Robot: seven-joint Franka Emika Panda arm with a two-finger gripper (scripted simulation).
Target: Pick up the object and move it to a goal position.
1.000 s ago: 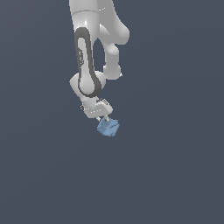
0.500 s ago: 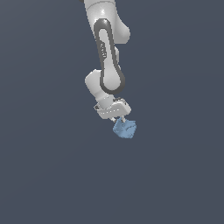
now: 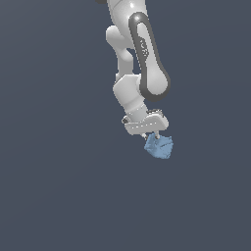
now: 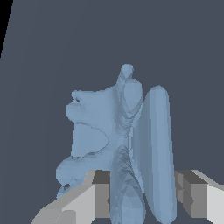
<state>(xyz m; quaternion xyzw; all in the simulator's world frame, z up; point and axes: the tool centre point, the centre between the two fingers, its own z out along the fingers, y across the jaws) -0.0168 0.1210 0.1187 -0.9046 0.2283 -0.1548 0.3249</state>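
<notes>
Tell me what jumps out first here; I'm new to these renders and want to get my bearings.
The white Panda arm reaches down from the top of the exterior view against a plain dark grey backdrop. At its tip the gripper is shut on a small light-blue faceted lump, just right of that view's centre. In the wrist view the lump fills the middle, flanked by the grey finger pads.

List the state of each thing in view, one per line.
gripper: shut on the object, pointing down.
object: light-blue lump, clamped between the fingers, hanging just under the gripper.
arm: reaching down from the top of the exterior view.
</notes>
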